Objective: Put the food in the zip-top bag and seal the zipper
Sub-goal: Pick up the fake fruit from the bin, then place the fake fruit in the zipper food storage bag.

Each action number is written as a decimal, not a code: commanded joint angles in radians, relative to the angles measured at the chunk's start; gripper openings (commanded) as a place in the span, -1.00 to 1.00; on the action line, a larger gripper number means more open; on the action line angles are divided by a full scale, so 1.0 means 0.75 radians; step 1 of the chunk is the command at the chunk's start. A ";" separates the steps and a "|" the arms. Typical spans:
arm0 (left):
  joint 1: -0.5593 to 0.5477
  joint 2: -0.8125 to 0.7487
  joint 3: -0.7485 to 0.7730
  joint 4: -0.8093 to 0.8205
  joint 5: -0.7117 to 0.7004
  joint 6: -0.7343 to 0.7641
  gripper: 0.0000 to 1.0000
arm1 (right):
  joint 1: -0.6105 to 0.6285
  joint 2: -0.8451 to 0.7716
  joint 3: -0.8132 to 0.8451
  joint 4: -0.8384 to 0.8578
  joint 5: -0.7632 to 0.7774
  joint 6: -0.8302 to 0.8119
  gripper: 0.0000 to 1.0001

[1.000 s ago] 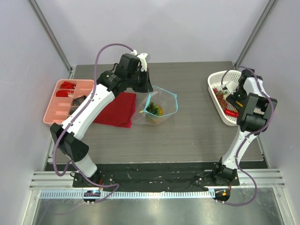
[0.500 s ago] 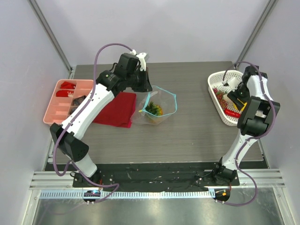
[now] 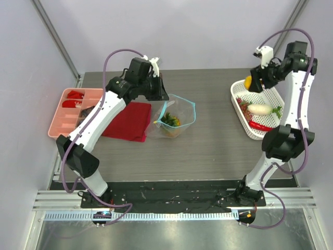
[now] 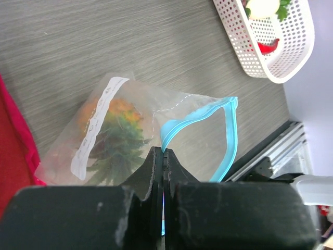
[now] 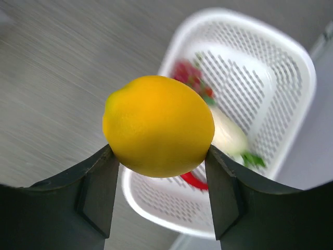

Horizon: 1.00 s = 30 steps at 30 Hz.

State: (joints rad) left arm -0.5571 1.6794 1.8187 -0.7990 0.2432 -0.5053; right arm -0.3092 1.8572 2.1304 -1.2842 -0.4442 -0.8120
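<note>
The grey surface (image 3: 218, 151) is boxed in by pale walls at the back and on both sides. A pink tray (image 3: 58, 124) lies at its left edge with a red cloth (image 3: 127, 122) just beside it, and a white basket (image 3: 235, 104) sits at the right edge. Between the bag and the basket runs a wide bare stretch of wood grain, and the near strip in front of my bases is open as well. My right arm is raised high over the basket's far end, close to the right wall; my left arm reaches across the cloth toward the middle of the far half.

My left jaws are pressed together, clamped on the teal zipper (image 4: 229, 135) at one lip of the bag (image 4: 62, 153); the rest of the strip curves away in a loop, so the mouth gapes open. My right jaws stand partly apart with one finger on each side of the lemon (image 5: 158, 125); they hold it in the air above the basket, touching nothing else.

The bag lies on the surface just right of the cloth, one corner at the cloth's edge; it is clear and crinkled, with a white label (image 4: 93, 130) on its face and a pineapple (image 4: 117, 130), orange with green leaves, inside it. In the basket lie a white radish (image 3: 258, 109), a red chili (image 3: 258, 125) and some small red-green bits (image 3: 243, 107).
</note>
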 commanded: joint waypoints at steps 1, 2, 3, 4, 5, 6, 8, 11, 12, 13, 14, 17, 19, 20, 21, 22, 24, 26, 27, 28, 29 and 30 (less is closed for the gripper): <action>0.051 0.025 0.015 0.071 0.091 -0.067 -1.00 | 0.219 -0.199 0.066 -0.031 -0.477 0.309 -0.35; 0.064 0.029 0.017 0.077 0.107 -0.077 -1.00 | 0.269 -0.238 0.007 0.022 -0.536 0.354 -0.35; 0.076 0.035 0.013 0.084 0.148 -0.105 -1.00 | 0.316 -0.277 -0.044 0.165 -0.569 0.415 -0.35; 0.100 0.037 0.011 0.098 0.173 -0.120 -1.00 | 0.369 -0.371 -0.105 0.259 -0.598 0.535 -0.35; 0.113 0.039 0.003 0.106 0.201 -0.134 -1.00 | 0.469 -0.414 -0.248 0.359 -0.624 0.609 -0.35; 0.125 0.043 -0.003 0.112 0.246 -0.163 -1.00 | 0.526 -0.453 -0.318 0.561 -0.625 0.673 -0.37; 0.158 0.045 -0.030 0.145 0.293 -0.189 -1.00 | 0.677 -0.547 -0.504 0.734 -0.606 0.820 -0.35; 0.180 0.043 -0.056 0.169 0.349 -0.216 -1.00 | 0.809 -0.584 -0.659 0.945 -0.533 0.880 -0.34; 0.184 0.041 -0.060 0.172 0.355 -0.218 -1.00 | 0.884 -0.578 -0.678 0.986 -0.478 0.868 -0.35; 0.191 0.039 -0.065 0.174 0.361 -0.224 -1.00 | 0.927 -0.566 -0.689 0.986 -0.455 0.852 -0.35; 0.193 0.039 -0.069 0.178 0.373 -0.226 -1.00 | 0.954 -0.534 -0.699 0.986 -0.441 0.807 -0.35; 0.201 0.037 -0.071 0.182 0.381 -0.230 -1.00 | 1.048 -0.480 -0.730 0.976 -0.312 0.705 -0.36; 0.209 0.033 -0.069 0.186 0.390 -0.232 -1.00 | 1.093 -0.427 -0.734 0.968 -0.200 0.655 -0.36; 0.209 0.031 -0.067 0.184 0.388 -0.232 -1.00 | 1.108 -0.415 -0.734 0.966 -0.151 0.639 -0.35; 0.211 0.029 -0.069 0.190 0.390 -0.234 -1.00 | 1.116 -0.384 -0.730 0.968 -0.114 0.602 -0.31; 0.213 0.025 -0.071 0.192 0.396 -0.234 -1.00 | 1.138 -0.372 -0.720 0.968 -0.014 0.590 -0.22; 0.211 0.021 -0.077 0.190 0.398 -0.234 -1.00 | 1.153 -0.357 -0.693 0.937 0.062 0.563 0.42; 0.211 0.017 -0.087 0.192 0.396 -0.228 -0.99 | 1.167 -0.363 -0.654 0.905 0.136 0.579 0.78; 0.213 0.013 -0.093 0.192 0.394 -0.226 -1.00 | 1.169 -0.374 -0.646 0.894 0.136 0.592 0.91; 0.215 0.013 -0.101 0.192 0.396 -0.224 -0.99 | 1.169 -0.402 -0.622 0.880 0.132 0.602 0.93; 0.215 0.015 -0.103 0.194 0.400 -0.226 -0.99 | 1.169 -0.417 -0.613 0.862 0.130 0.618 0.96; 0.215 0.017 -0.103 0.190 0.400 -0.224 -1.00 | 1.167 -0.435 -0.605 0.851 0.128 0.628 0.99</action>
State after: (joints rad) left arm -0.4034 1.7138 1.7481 -0.6952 0.5056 -0.6735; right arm 0.5613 1.6165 1.5936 -0.6422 -0.4160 -0.3496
